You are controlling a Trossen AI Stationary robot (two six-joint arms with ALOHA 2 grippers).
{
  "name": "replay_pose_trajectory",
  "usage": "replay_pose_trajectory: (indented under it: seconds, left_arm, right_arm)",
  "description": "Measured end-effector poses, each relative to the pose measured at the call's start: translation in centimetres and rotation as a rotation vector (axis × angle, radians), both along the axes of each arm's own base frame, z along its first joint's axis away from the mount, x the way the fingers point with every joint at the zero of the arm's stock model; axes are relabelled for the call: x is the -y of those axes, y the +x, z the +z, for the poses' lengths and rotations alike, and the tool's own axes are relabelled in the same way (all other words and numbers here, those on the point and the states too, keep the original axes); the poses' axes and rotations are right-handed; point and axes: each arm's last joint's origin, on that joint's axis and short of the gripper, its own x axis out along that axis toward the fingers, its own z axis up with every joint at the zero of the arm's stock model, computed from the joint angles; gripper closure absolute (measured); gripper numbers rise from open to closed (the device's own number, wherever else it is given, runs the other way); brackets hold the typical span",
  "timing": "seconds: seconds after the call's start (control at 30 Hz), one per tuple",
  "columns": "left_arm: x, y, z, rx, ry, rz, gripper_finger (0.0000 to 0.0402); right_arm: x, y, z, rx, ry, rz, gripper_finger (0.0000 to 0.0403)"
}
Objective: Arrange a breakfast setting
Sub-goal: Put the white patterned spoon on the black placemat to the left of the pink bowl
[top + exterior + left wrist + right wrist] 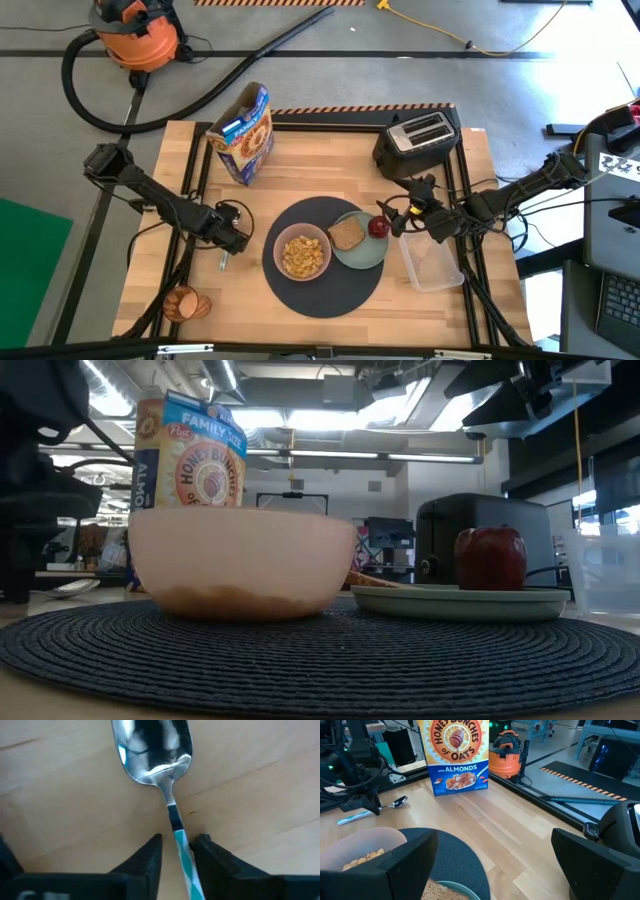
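Observation:
The dark-grey mat point(323, 290) holds the pink bowl point(303, 253) of cereal and the pale green plate point(365, 255). The toast slice point(346, 234) and the red apple point(378, 227) lie on the plate. The metal spoon point(152, 750) lies flat on the table left of the mat. My left gripper point(178, 851) is low over it and open by a narrow gap. Its fingers stand on either side of the striped handle point(182, 847) without plainly touching it. My right gripper point(403, 215) is wide open and empty just right of the apple. The orange cup point(188, 303) lies at the front left.
A cereal box point(243, 133) stands at the far left and a black toaster point(418, 140) at the far right. A clear plastic container point(430, 262) sits right of the mat, under my right arm. Bare wood shows between the box and the toaster.

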Motion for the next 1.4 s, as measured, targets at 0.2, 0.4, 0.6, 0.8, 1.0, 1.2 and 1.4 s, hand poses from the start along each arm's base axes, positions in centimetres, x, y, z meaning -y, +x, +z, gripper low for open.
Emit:
replay_pose_trajectory:
  seconds: [0.2,0.4,0.6,0.8,1.0,1.2,1.4]
  left_arm:
    - [-0.2,0.4,0.2,0.001,-0.022,-0.029,0.0371]
    - [-0.1,1.6,1.3,0.073,0.028,-0.06,0.0383]
    - [-0.3,2.9,2.3,0.187,0.109,-0.031,0.0374]
    - [-1.0,5.9,3.3,0.482,0.207,-0.001,0.0378]
    - [-2.1,8.2,2.9,0.567,0.234,-0.006,0.0375]
    - [-2.4,9.3,0.8,0.511,0.149,0.004,0.0374]
    - [-1.7,10.1,-0.1,0.522,0.033,-0.006,0.0373]
  right_arm:
    - [0.0,0.0,0.0,-0.005,-0.002,0.001,0.0024]
    - [0.0,0.0,-0.1,-0.01,0.0,0.006,0.0024]
    - [0.0,0.0,-0.1,-0.012,-0.001,0.006,0.0024]
    - [-0.1,0.3,-0.4,-0.023,-0.011,0.0,0.0024]
    - [-0.3,0.5,-0.7,-0.044,-0.022,0.0,0.0024]
    - [-0.4,0.6,-0.9,-0.056,-0.01,0.022,0.0024]
    - [-0.3,0.6,-0.9,-0.057,-0.01,0.021,0.0024]
